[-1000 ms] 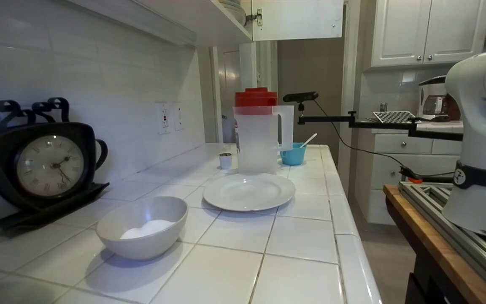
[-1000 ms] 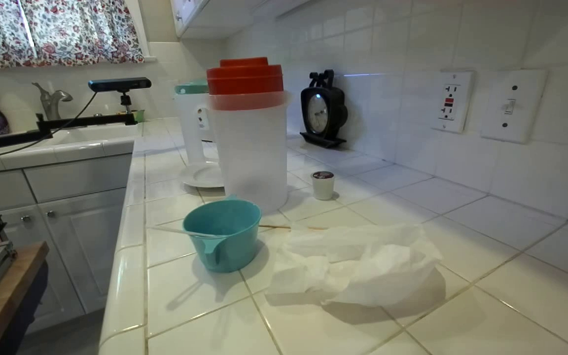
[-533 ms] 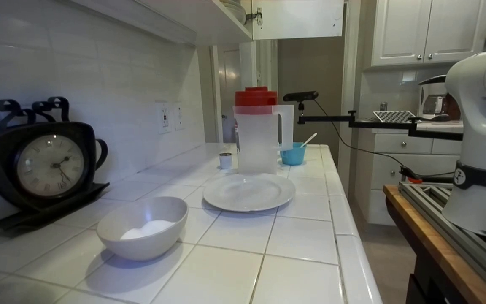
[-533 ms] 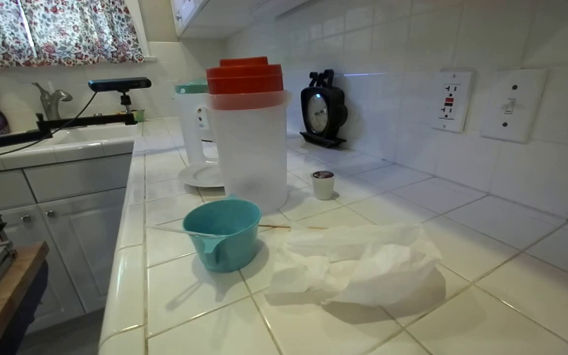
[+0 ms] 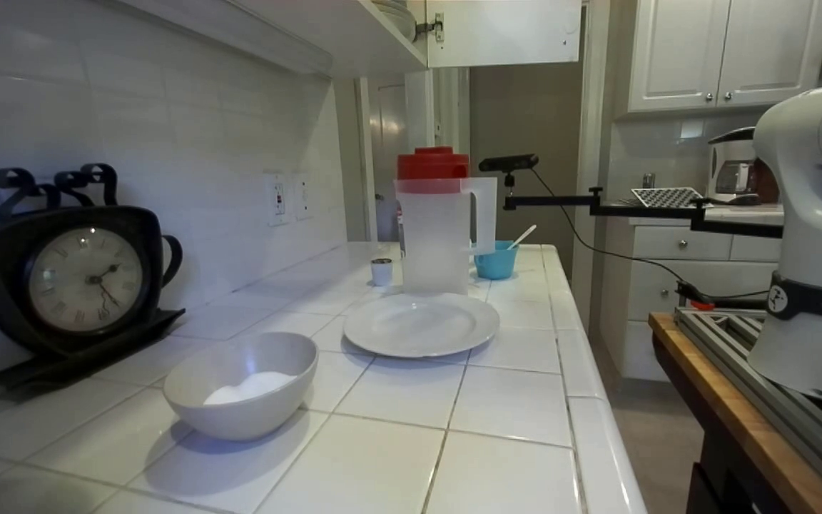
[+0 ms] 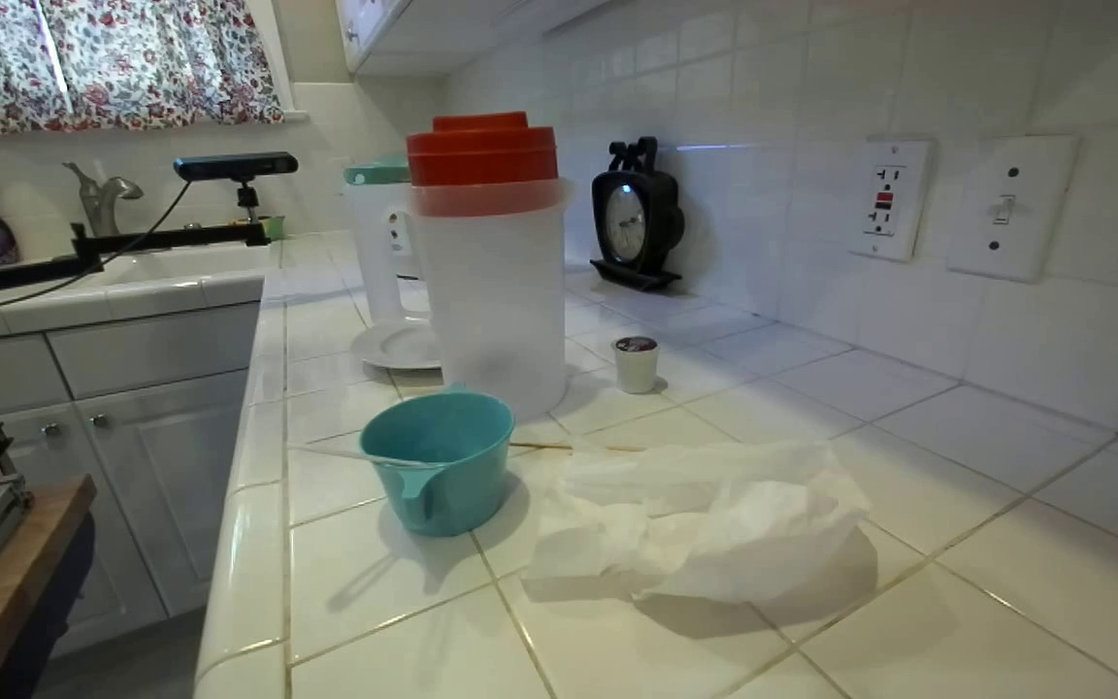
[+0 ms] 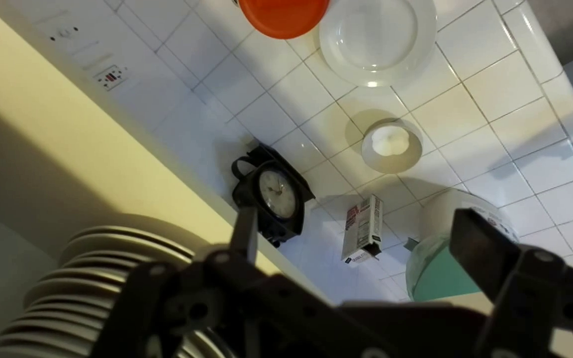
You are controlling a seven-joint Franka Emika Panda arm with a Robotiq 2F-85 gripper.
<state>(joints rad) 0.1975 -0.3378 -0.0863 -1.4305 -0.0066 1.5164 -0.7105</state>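
My gripper is open and empty in the wrist view, its dark fingers wide apart. It touches nothing that I can see. A stack of several plates lies beside the left finger, on a pale shelf. Far below, on the counter, are a black clock, a small white box and a green-lidded pitcher, partly behind the right finger. A bowl with white contents and a white plate stand farther off. The gripper is out of sight in both exterior views.
A red-lidded pitcher stands behind the plate. A teal cup with a white handle sticking out, a coffee pod and crumpled paper are on the counter. An open cabinet door and a camera arm project above.
The arm's upper part has shifted slightly out at the right edge of an exterior view. A bright patch on the robot's base has gone. The objects on the counter have not moved.
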